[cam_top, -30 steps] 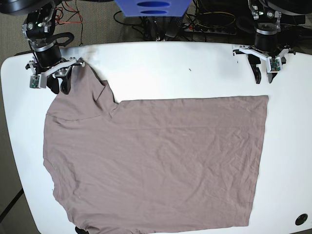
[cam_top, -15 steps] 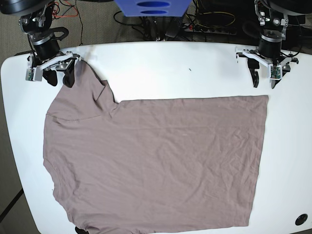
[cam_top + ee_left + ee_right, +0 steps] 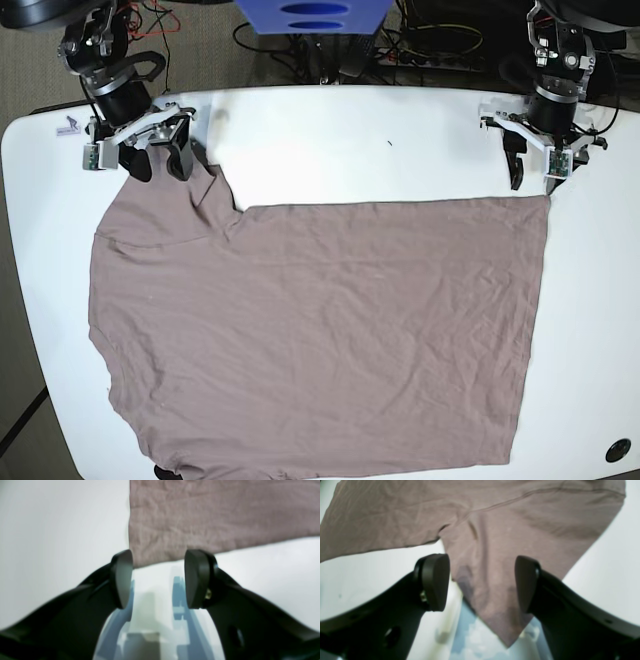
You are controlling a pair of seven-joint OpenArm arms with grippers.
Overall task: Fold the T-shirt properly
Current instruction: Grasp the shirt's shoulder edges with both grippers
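spanning much of a white table (image 3: pixel 350 150), a taupe t-shirt (image 3: pixel 320 330) lies spread in a broad, lightly wrinkled sheet, its lower edge reaching the bottom of the base view. above its far corners hover two black grippers, each with its fingers set wide apart and nothing between them in their grasp. the right gripper (image 3: pixel 160 165), at the left of the base view, hangs over the narrow part of the shirt that juts toward the table's far edge; in the right wrist view, a pointed end of cloth (image 3: pixel 507 630) runs down between and below the parted fingers, beside a seam (image 3: pixel 505 503) that crosses the fabric farther up. the left gripper (image 3: pixel 532 180), on the other side, hangs near the shirt's square far corner (image 3: pixel 540 203), and the left wrist view shows that corner just beyond the fingertips (image 3: pixel 121 580), with white tabletop and bluish shadows in the gap. creases ripple through the cloth, and small folds gather where the jutting part meets the straight far edge. beyond the table sit a blue object (image 3: pixel 315 15) with oval openings and a tangle of cables (image 3: pixel 440 40), while a small round black item (image 3: pixel 618 450) rests near the lower right corner of the base view.
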